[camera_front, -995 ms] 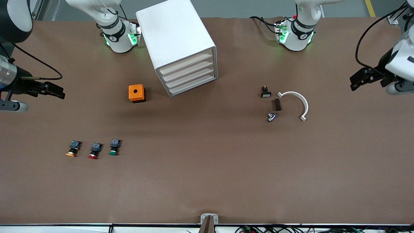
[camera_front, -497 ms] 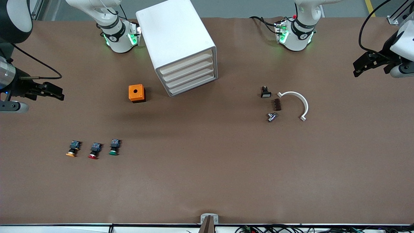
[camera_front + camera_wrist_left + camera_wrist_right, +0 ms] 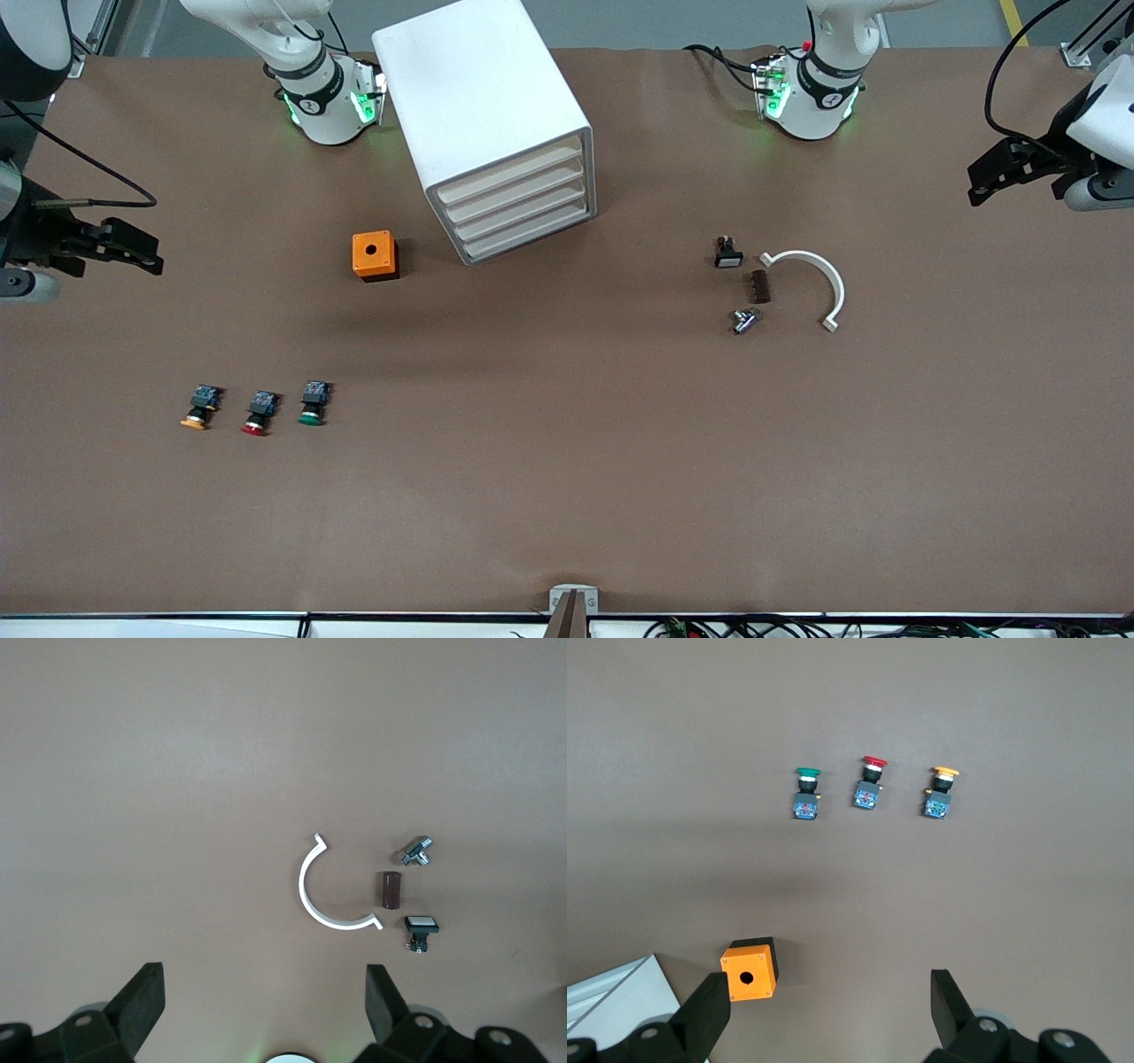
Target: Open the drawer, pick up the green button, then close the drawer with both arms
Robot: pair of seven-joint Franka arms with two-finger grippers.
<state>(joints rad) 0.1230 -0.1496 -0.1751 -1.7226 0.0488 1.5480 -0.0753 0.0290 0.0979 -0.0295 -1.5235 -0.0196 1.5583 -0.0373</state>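
Observation:
The white cabinet (image 3: 483, 106) stands near the robots' bases. Its four white drawers (image 3: 518, 208) are all shut and face the front camera. The green-capped button (image 3: 312, 404) lies on the table, nearer the front camera than the cabinet, toward the right arm's end; it also shows in the right wrist view (image 3: 806, 793). My right gripper (image 3: 146, 252) hangs open and empty over the table at the right arm's end, shown in its wrist view (image 3: 830, 992). My left gripper (image 3: 979, 182) hangs open and empty over the left arm's end, shown in its wrist view (image 3: 263, 988).
A red-capped button (image 3: 258, 413) and an orange-capped button (image 3: 199, 408) lie beside the green one. An orange cube with a hole (image 3: 375, 255) sits beside the cabinet. A white arc piece (image 3: 819, 275), a brown block (image 3: 759, 286), a metal fitting (image 3: 744, 320) and a small black switch (image 3: 728, 252) lie toward the left arm's end.
The left gripper has drawn back toward the robots' side, the right one slightly outward toward its table end. Both stay open. Nothing on the table has moved.

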